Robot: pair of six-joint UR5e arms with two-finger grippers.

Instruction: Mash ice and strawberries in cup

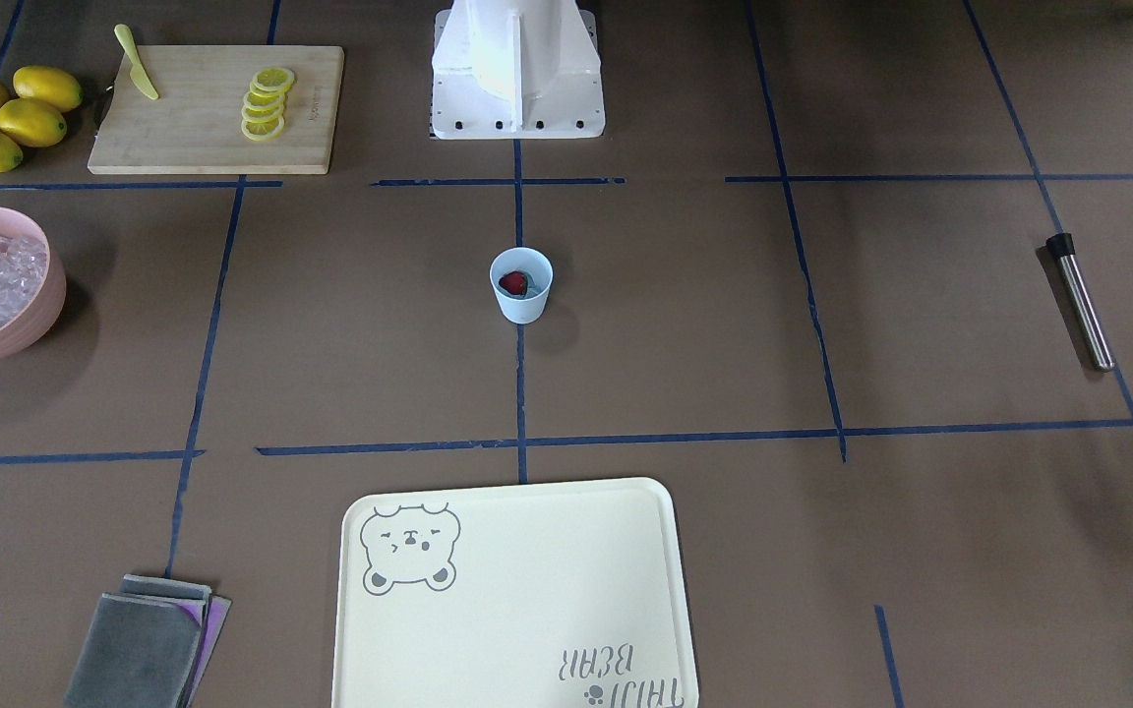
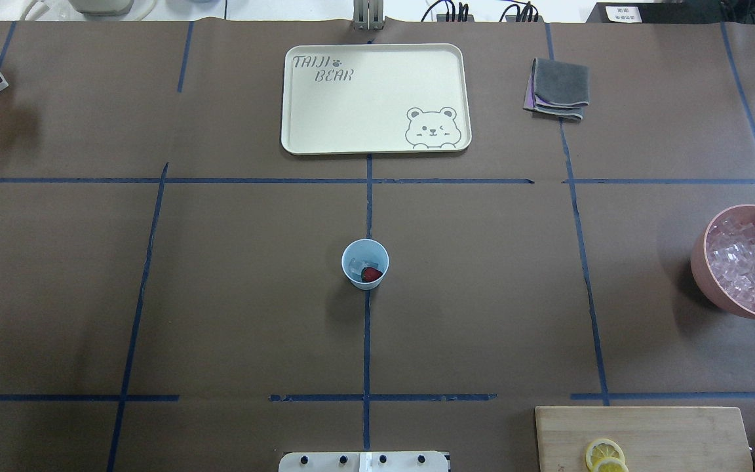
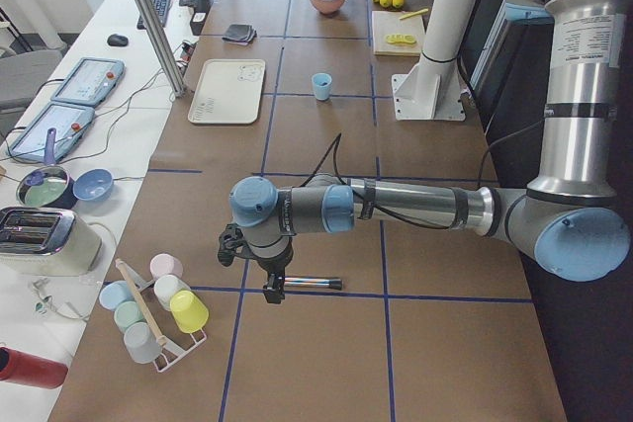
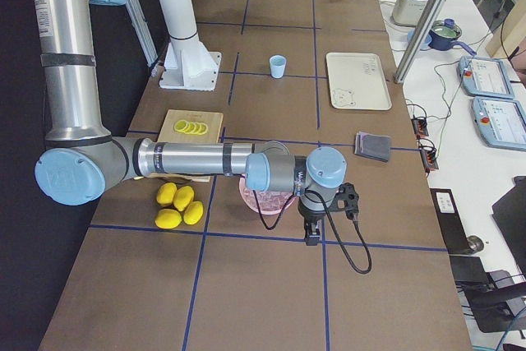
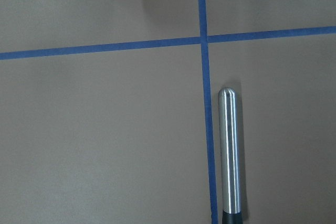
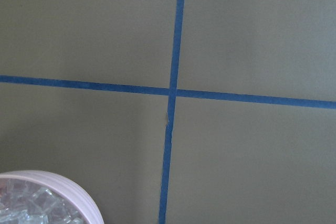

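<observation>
cup (image 1: pixel 521 307) mid-table, well apart frm tray (image 1: pixel 517 590)

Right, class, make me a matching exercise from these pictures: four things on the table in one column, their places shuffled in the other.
Things:
1 strawberry
2 lemon slices
3 rod
4 cloths

Places:
A on the board
B beside the tray
C in the cup
D lying alone on the table

Pairs: 1-C, 2-A, 3-D, 4-B.

A robotics lab: brown paper-covered table (image 2: pixel 253 295) gridded with blue tape lines (image 2: pixel 367 341), grey teach pendants (image 3: pixel 87 81) on a white side bench (image 3: pixel 129 145).
</observation>
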